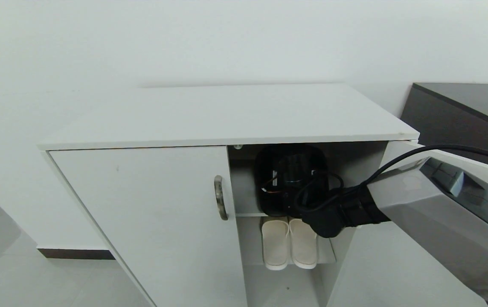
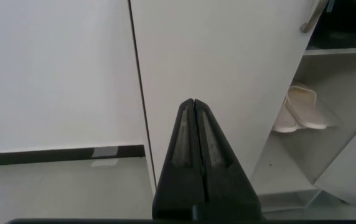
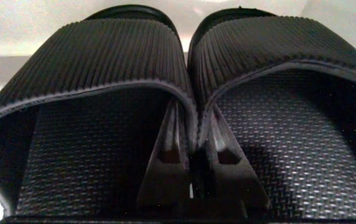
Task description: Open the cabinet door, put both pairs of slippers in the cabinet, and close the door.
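Cabinet (image 1: pixel 227 115): left door (image 1: pixel 141 213) closed, handle (image 1: pixel 220 203) at its inner edge. Right door (image 1: pixel 376 273) stands swung open.

Black slippers (image 3: pixel 109 68): held as a pair, side by side, inside the upper compartment, above the middle shelf (image 1: pixel 248 213). The long axis runs front to back. The toes point into the cabinet and the heel openings face the wrist camera. Ribbed straps are on top, with the inner edges of the two straps touching.

Right gripper (image 3: pixel 193 115): the jaws are narrow, pinching the two adjoining strap edges between the fingers (image 3: pixel 168 143). The arm reaches in through the open right half.

White slippers (image 1: pixel 289 243): on the lower shelf (image 1: pixel 248 251), below the black pair. They lie flat, side by side and touching, with the long axis front to back. The near ends lie at the shelf's front edge, and the toes appear to point inward.

Left gripper (image 2: pixel 193 109): the jaws are pressed together, holding nothing. It sits low, outside the cabinet, in front of the closed left door.
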Controlling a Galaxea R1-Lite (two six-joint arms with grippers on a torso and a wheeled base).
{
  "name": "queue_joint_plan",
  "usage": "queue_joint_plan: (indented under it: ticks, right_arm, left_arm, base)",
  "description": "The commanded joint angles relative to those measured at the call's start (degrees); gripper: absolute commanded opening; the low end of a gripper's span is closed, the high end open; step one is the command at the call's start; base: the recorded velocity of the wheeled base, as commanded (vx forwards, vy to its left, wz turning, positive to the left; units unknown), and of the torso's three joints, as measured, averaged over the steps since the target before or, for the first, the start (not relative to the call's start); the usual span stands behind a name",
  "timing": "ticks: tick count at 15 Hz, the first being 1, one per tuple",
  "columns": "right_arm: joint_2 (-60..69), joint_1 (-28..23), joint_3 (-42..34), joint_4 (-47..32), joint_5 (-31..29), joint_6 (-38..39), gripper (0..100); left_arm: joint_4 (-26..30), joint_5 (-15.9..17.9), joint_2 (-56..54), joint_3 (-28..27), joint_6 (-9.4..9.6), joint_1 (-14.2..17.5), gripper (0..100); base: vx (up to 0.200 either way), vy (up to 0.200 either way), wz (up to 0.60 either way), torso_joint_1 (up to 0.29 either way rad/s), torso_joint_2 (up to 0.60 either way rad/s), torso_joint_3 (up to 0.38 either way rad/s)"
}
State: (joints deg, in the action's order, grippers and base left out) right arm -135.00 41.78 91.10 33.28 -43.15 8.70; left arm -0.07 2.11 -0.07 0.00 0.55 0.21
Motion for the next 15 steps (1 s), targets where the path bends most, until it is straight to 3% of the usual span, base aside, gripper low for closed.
queue_joint_plan:
  ticks: [1,13,14,15]
  right_arm:
    - [-2.99,-1.00,3.56,0.12,0.62,-0.44,0]
    - [-6.07,-1.35,6.81,-0.59,1.14,-1.06,0]
    - [-6.07,-1.35,6.72,-0.67,1.14,-1.06,100]
    - [-6.07,-1.35,6.63,-0.67,1.14,-1.06,100]
  left_arm:
    - [-0.01,0.00,0.07,0.00,-0.02,-0.03,0]
    - [-0.01,0.00,0.07,0.00,-0.11,-0.03,0]
    - [-0.01,0.00,0.07,0.00,-0.11,-0.03,0]
    - [-0.01,0.00,0.07,0.00,-0.20,-0.03,0]
  base:
    - [0.000,0.000,0.00,0.000,0.00,0.000]
    - [0.000,0.000,0.00,0.000,0.00,0.000]
    - [0.000,0.000,0.00,0.000,0.00,0.000]
    - [0.000,0.000,0.00,0.000,0.00,0.000]
